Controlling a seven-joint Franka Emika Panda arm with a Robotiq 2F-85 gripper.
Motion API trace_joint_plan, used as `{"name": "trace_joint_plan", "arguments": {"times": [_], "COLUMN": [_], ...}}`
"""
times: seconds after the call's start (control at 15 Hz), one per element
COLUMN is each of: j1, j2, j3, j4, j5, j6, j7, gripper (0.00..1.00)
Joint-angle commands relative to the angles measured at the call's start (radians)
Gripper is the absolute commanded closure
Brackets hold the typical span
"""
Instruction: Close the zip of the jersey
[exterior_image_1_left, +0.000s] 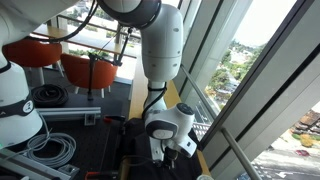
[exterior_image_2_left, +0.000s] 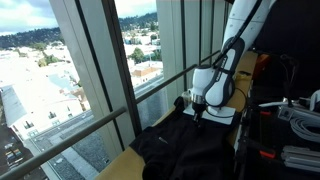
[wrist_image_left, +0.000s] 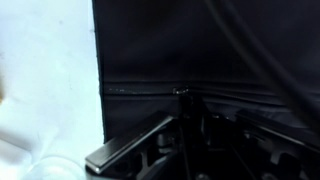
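The black jersey (exterior_image_2_left: 185, 150) lies rumpled on the table by the window; it also shows in an exterior view (exterior_image_1_left: 128, 140) and fills most of the wrist view (wrist_image_left: 190, 45). The gripper (exterior_image_2_left: 199, 112) points down onto the jersey's far end, and it shows low in an exterior view (exterior_image_1_left: 166, 152). In the wrist view the dark fingers (wrist_image_left: 183, 100) converge to a point and look shut on the zip (wrist_image_left: 182, 92), at a small glinting pull where a horizontal seam crosses. The zip line itself hardly stands out from the fabric.
A pale surface (wrist_image_left: 50, 90) lies beside the jersey's edge. Window frames and a rail (exterior_image_2_left: 120, 110) run close along the table. Coiled grey cables (exterior_image_1_left: 50, 150) lie near the arm's base, and orange chairs (exterior_image_1_left: 88, 68) stand behind the arm. Cables and boxes (exterior_image_2_left: 295, 115) sit beside the jersey.
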Motion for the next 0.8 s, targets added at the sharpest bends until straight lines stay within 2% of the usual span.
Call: {"name": "trace_joint_plan", "arguments": {"times": [0.0, 0.73], "j1": [0.060, 0.211], "j2": [-0.020, -0.053], "j3": [-0.011, -0.055], "j4": [-0.041, -0.060], "j5": [-0.027, -0.037], "j6": [0.025, 0.024], "j7": [0.026, 0.046], "gripper": [0.98, 0.98]}}
